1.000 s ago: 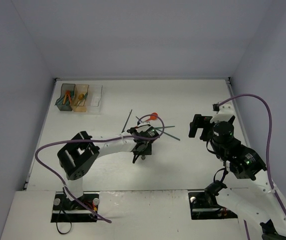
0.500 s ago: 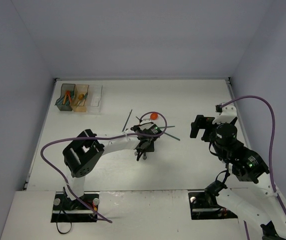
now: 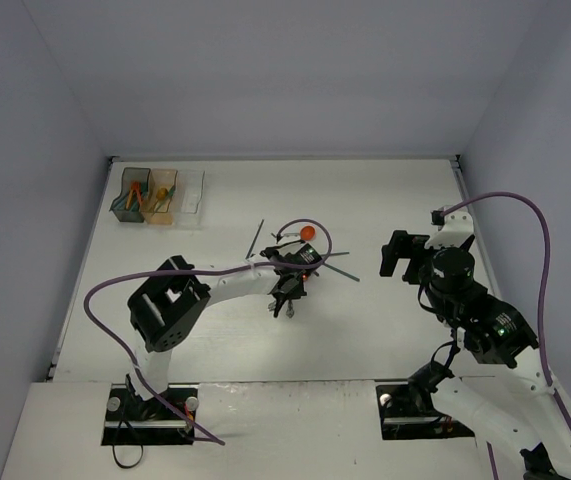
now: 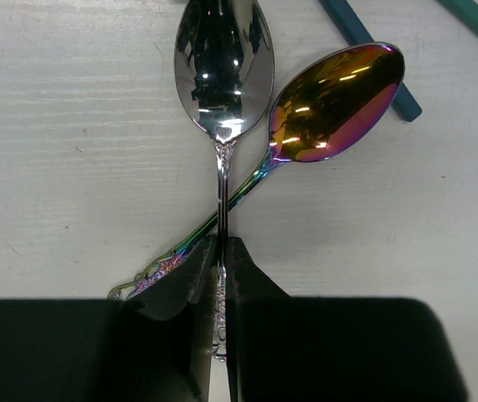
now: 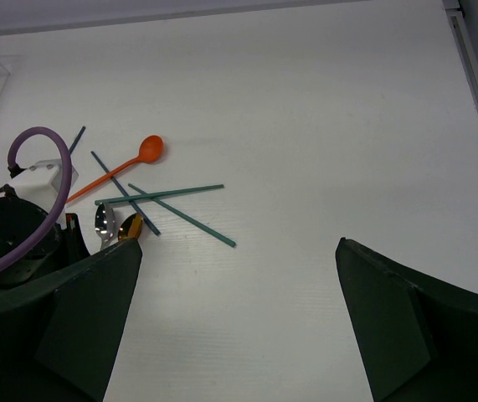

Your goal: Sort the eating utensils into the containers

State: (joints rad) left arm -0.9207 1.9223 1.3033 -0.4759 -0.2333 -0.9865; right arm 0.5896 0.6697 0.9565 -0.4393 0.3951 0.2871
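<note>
White tabletop [image 3: 385, 200] boxed in by pale walls; the left gripper [image 4: 219, 255] blacks out the bottom of its own wrist view, jaws pinched tight on the handle of a silver spoon [image 4: 224, 71], whose end vanishes between the fingers; an iridescent spoon [image 4: 336, 102] crosses that handle, its ornate tail half hidden behind one finger; two teal sticks [image 4: 371, 57] run off the top edge. From overhead the arm covers most of both spoons; only their handle ends, an orange spoon [image 3: 307, 232] and a few thin sticks poke out, under a loop of purple cable [image 5: 65, 188]. The right gripper [image 5: 239, 244] hangs well apart to the right, jaws spread wide, nothing in them. The containers [image 3: 162, 207] sit at the far left corner, near the wall; orange and teal bits stand in the grey and amber bins, too small to name. Open tabletop lies between the pile and the far and right edges.
</note>
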